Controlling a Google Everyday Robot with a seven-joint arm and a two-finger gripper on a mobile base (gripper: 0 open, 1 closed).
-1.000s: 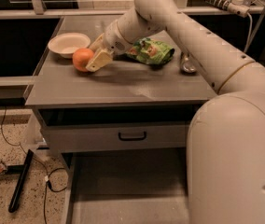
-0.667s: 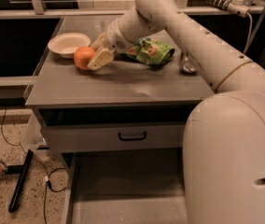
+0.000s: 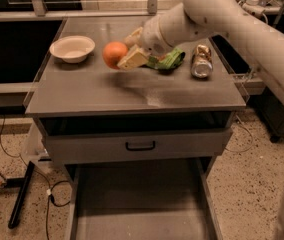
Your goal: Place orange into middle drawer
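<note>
Claw hangs over the far part of the flat grey worktop. It's pinching the round bright orange fruit betw. its two cream fingers, one on the near side and one behind. Most of the fruit sticks out past the tips, away from the arm. There's a dark shadow under it, so I reckon the orange is clear of the surface, tho I can't tell by how much.

Around the claw:
- Shallow white bowl is just beyond the orange, further out from the tips.
- Crumpled green snack bag is right behind the claw, under the arm.
- Shiny metal can is past the bag, on the arm side.
- Wide grey metal middle drawer is pulled out, well below the claw & toward me.
- Grey drawer front w/ black handle sits betw. the worktop edge and that drawer.

Step in hand, imo, is carrying the orange to the drawer. Hold a steady squeeze, since the grip looks near the tips & a smooth round fruit could roll out. Lift a bit first, then swing toward me, clear of the worktop edge and the handle front. Don't drag the wrist thru the bag. Come down low over mid-floor before letting go, so the orange doesn't bounce or roll to the side walls.
</note>
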